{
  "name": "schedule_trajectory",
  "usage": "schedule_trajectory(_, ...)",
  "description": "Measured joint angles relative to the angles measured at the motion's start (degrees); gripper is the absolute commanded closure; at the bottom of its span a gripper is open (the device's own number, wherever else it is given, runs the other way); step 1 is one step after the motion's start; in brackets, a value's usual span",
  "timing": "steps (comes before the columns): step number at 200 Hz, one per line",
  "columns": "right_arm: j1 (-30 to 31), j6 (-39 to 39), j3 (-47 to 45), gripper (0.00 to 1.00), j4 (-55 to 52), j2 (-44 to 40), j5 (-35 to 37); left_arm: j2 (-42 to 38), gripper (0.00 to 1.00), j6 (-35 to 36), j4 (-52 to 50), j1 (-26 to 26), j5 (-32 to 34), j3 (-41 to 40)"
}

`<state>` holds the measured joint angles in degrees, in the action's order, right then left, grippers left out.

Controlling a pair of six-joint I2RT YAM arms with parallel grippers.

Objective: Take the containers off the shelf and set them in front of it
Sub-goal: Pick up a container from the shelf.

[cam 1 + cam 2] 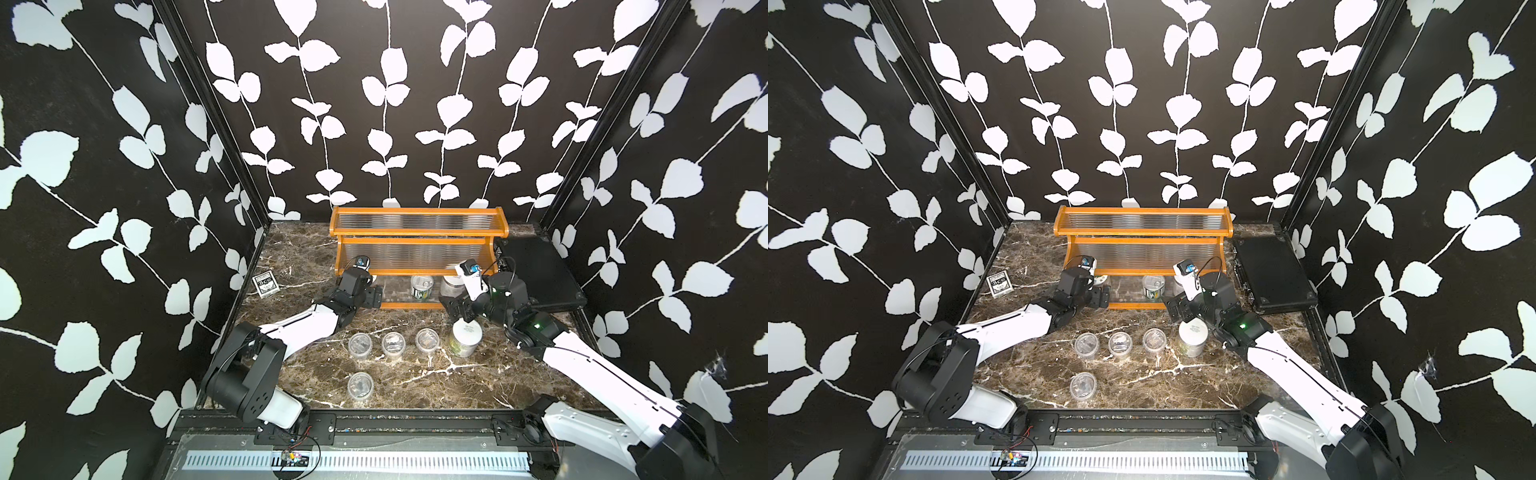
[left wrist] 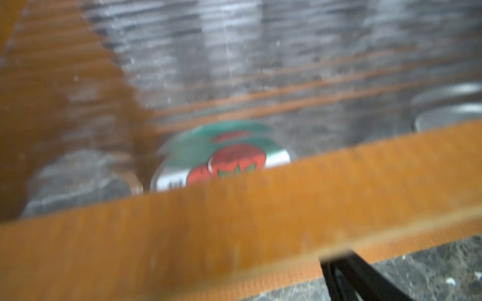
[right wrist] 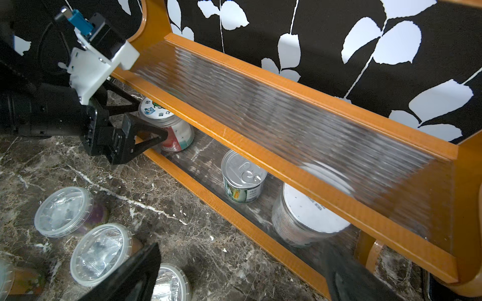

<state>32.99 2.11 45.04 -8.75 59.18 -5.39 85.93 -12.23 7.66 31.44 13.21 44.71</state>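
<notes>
The orange wooden shelf (image 1: 419, 239) stands at the back; its two upper tiers hold nothing. The bottom tier holds a tomato-labelled jar (image 3: 177, 138), a pull-tab tin can (image 1: 422, 286) and a white-lidded jar (image 3: 310, 216). My left gripper (image 1: 377, 293) is open at the tier's left end, with one finger on each side of the tomato jar (image 2: 224, 156). My right gripper (image 1: 449, 309) is open and holds nothing, raised over the table before the shelf's right half. In front of the shelf stand several clear lidded cups (image 1: 393, 345) and a white-lidded jar (image 1: 465, 338).
A flat black case (image 1: 536, 274) lies right of the shelf, close behind my right arm. A small black-and-white card box (image 1: 266, 284) lies at the left of the marble table (image 1: 415, 386). Patterned walls close in three sides.
</notes>
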Motion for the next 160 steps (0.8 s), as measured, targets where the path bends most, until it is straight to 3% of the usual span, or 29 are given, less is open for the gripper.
schedule_trajectory(119,-2.7,-0.4,0.0,0.0,0.1,-0.5,-3.1,9.5,0.02,-0.2,7.3,-0.1,3.6,4.1)
schedule_trajectory(160,-2.9,-0.5,0.0,0.0,0.1,-0.5,-3.5,11.1,0.15,0.0,9.8,-0.4,4.0,4.3)
